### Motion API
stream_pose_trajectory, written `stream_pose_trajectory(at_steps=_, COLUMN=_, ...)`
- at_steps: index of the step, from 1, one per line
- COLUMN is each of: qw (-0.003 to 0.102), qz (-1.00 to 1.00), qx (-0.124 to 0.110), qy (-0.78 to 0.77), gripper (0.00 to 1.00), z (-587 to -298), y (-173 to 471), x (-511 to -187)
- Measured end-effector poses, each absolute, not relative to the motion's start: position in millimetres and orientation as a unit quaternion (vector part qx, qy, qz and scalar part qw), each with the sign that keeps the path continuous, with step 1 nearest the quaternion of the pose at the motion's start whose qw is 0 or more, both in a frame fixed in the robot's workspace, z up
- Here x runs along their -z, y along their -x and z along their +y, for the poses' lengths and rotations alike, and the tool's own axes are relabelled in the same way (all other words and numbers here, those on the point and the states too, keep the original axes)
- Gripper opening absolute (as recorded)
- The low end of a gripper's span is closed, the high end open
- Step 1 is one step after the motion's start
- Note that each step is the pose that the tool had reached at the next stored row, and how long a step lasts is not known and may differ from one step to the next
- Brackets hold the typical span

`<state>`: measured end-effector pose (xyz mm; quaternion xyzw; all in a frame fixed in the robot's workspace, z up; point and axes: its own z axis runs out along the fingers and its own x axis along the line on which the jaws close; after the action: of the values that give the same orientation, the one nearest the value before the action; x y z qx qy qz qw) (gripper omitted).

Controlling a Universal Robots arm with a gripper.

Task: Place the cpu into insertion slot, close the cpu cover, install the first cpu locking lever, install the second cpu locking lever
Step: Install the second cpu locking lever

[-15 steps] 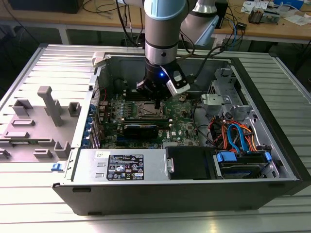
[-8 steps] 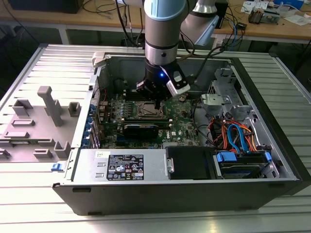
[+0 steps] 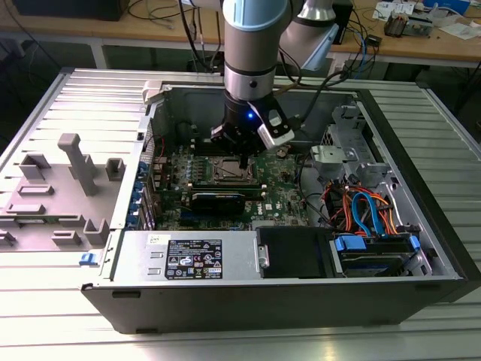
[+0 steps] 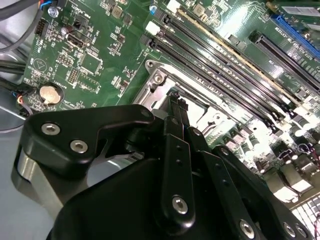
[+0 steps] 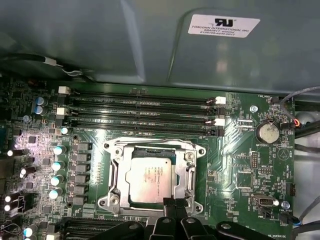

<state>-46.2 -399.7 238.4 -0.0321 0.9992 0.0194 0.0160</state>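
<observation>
One arm here, reaching down into the open computer case (image 3: 421,248). Its gripper (image 5: 174,204) has the fingers pinched together with nothing between them, tips right at the edge of the insertion slot (image 5: 114,172). So the cpu (image 5: 150,181) is just beyond the fingertips, already sitting in the slot, and the cpu cover (image 5: 186,170) is down flat around it, framing its silver top. Inside the case you've also got the green motherboard (image 3: 282,192), long black memory slots (image 5: 140,112) next to the socket, and orange and blue cables (image 3: 368,210) toward the exterior view's right.
</observation>
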Motion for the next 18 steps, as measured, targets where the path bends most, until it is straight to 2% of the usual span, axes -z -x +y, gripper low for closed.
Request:
stream_pose_trajectory(at_steps=8, qw=0.016, qz=0.999, qx=-0.023, qy=0.032, gripper=0.11, z=-411.6, y=46.9, x=-241.6)
stream_pose_trajectory(at_steps=15, qw=0.007, qz=0.999, qx=-0.042, qy=0.032, gripper=0.11, z=-426.8, y=47.7, x=-240.1)
stream_pose_trajectory(at_steps=18, qw=0.007, qz=0.999, qx=-0.044, qy=0.031, gripper=0.11, z=-429.3, y=51.1, x=-239.7)
